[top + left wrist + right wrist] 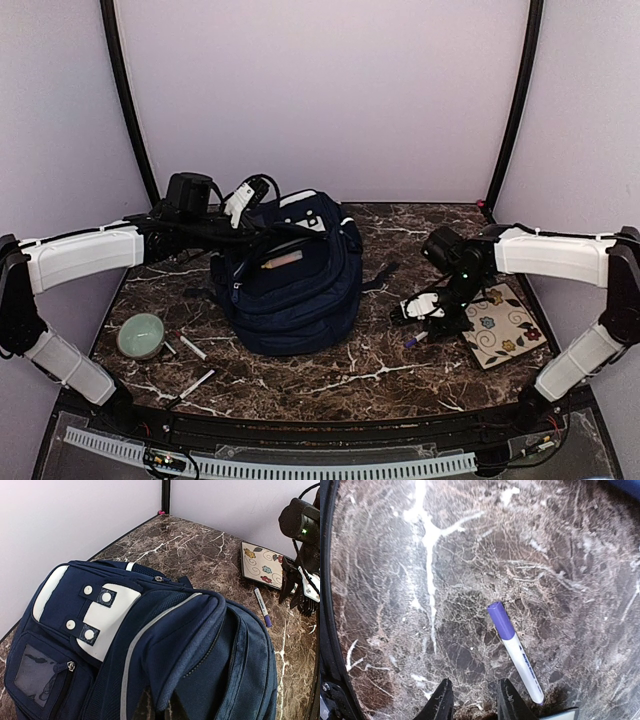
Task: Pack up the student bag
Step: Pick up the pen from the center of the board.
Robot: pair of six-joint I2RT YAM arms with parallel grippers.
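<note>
My empty, narrowly parted right gripper [474,686] hangs beside the purple marker [515,652] for pickup, while my left gripper [245,201], grip untellable, seems to steady the student bag [295,300].

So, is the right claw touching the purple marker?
Apart. The right wrist view shows bare table between the right claw and the purple marker.

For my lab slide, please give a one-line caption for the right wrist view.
Open right gripper above the dark brown marble table, a purple-capped white plastic marker lying just beside it.
</note>
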